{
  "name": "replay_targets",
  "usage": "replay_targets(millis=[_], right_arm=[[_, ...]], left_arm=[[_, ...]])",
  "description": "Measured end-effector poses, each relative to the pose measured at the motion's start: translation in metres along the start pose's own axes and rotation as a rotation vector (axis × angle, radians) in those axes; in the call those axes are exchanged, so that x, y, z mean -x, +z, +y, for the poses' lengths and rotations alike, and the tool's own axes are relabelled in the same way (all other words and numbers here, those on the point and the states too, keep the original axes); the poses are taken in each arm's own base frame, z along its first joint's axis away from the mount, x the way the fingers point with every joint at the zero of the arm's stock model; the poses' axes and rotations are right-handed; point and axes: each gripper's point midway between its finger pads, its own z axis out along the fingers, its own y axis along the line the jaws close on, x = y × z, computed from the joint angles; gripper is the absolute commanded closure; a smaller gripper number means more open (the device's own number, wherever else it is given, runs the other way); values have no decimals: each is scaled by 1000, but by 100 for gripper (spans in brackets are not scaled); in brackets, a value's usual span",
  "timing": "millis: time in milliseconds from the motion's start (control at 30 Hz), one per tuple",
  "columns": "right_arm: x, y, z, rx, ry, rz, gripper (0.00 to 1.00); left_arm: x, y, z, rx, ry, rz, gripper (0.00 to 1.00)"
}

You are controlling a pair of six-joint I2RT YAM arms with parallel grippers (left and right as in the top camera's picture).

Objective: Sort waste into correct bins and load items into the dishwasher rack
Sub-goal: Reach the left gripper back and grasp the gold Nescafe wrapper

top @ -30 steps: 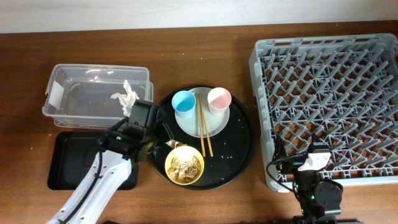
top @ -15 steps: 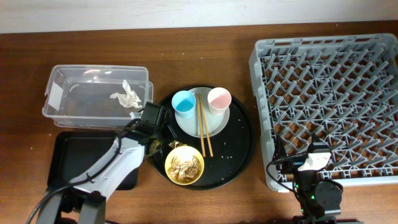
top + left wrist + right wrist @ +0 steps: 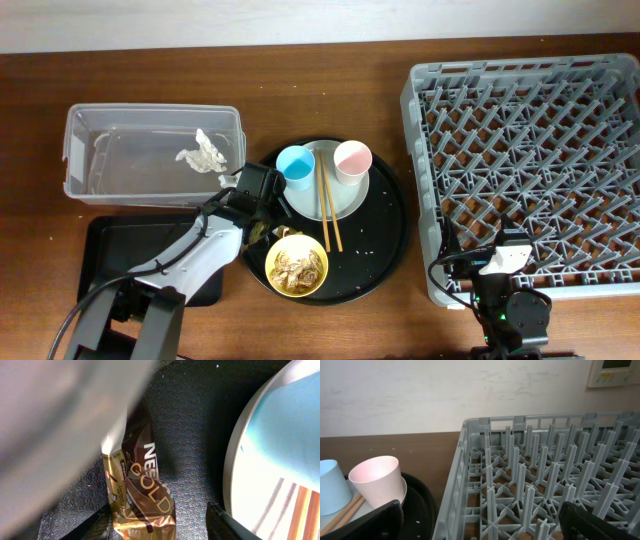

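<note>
My left gripper point(image 3: 262, 212) is open at the left edge of the round black tray point(image 3: 385, 240), its fingers either side of the brown-gold wrapper point(image 3: 142, 490), which lies flat on the tray. The crumpled tissue point(image 3: 203, 154) lies in the clear tub point(image 3: 70, 150). The yellow bowl point(image 3: 297, 266) holds food scraps. The blue cup point(image 3: 295, 165), pink cup point(image 3: 352, 160) and chopsticks point(image 3: 328, 210) rest on the pale plate point(image 3: 350, 195). My right gripper point(image 3: 505, 262) is open and empty at the front left corner of the grey rack point(image 3: 530, 150).
The shallow black rectangular tray point(image 3: 110, 250) lies in front of the clear tub, under my left arm. The right wrist view shows the rack's upright pegs point(image 3: 545, 475) and the pink cup point(image 3: 377, 480) to its left. A wall runs behind the table.
My left gripper has come down from above the round tray's left edge and now straddles the wrapper. The clear tub has shifted slightly. The right arm has not moved.
</note>
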Motion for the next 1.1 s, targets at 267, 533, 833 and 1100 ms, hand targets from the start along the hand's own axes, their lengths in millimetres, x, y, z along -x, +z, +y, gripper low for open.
replay_targets(millis=[267,533,833,1100], right_arm=[[0,0,0,0,-1,0,2],[0,0,0,0,0,0,2],[0,0,0,0,0,0,2],[0,0,0,0,0,0,2]], left_arm=[[2,-8,-2,-12,-2,-10,28],[8,-42,-12,-83,6,-47,26],[-28,-47,-26,-63,152,-17,29],[-29,-34,-14,59,212,-85,33]])
